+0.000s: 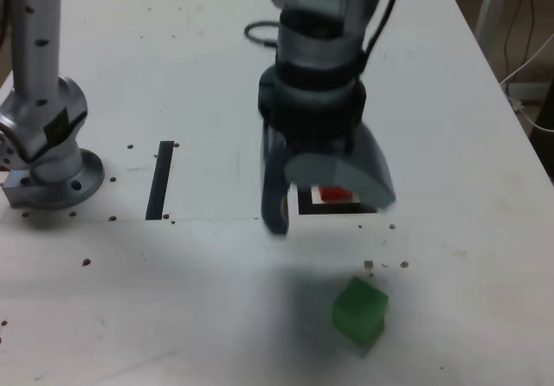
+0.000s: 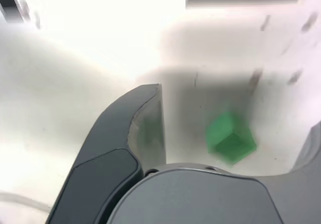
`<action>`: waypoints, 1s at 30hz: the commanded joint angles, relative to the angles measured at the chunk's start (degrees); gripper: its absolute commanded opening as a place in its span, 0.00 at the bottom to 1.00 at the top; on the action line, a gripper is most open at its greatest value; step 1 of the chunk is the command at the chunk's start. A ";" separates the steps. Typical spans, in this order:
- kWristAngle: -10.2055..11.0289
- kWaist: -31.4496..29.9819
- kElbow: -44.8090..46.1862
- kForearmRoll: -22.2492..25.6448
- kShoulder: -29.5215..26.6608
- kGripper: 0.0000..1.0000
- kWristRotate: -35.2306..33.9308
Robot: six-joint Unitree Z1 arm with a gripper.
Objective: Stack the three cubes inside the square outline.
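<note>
My gripper [image 1: 329, 213] hangs open over the white table, its two dark fingers spread wide with nothing between them. Behind its fingers lies the square outline [image 1: 305, 204], and a red cube [image 1: 336, 193] shows inside it, mostly hidden by the gripper. A green cube [image 1: 360, 311] stands alone on the table, nearer the camera than the gripper and slightly toward the exterior view's right. In the wrist view the green cube [image 2: 230, 138] appears blurred on the table between the open gripper [image 2: 233, 108] fingers, well below them.
A straight black strip [image 1: 160, 179] lies on the table toward the exterior view's left. The arm's base [image 1: 48, 157] stands at the far left. A dark cable [image 1: 260, 31] loops behind the arm. Small dark specks dot the tabletop.
</note>
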 commanded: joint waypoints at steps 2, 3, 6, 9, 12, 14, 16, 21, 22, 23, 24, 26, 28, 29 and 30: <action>-0.27 -2.09 -1.27 -0.22 1.34 1.00 -4.19; -0.32 -2.79 -1.85 -0.33 1.82 1.00 -5.29; -0.55 -4.43 -3.44 -0.90 3.41 1.00 -8.39; -0.93 -5.60 -4.67 -2.06 5.14 1.00 -11.79; -1.53 -6.00 -5.32 -2.84 6.39 1.00 -14.15; -2.08 -5.96 -5.52 -3.21 7.01 1.00 -15.05; -2.48 -5.93 -5.67 -3.55 7.47 1.00 -15.89; -3.29 -5.93 -5.58 -4.90 8.64 1.00 -16.97; -3.41 -5.94 -5.48 -5.34 8.94 0.99 -17.04; -3.50 -5.94 -5.40 -5.84 9.28 0.99 -17.05; -3.55 -5.94 -5.31 -6.39 9.64 0.99 -17.05; -3.49 -5.87 -5.05 -7.64 10.45 0.99 -17.00; -3.36 -5.60 -4.95 -8.35 11.22 0.97 -16.68; -3.32 -5.38 -4.90 -8.56 11.62 0.96 -16.43; -3.28 -5.12 -4.79 -8.70 11.99 0.95 -16.16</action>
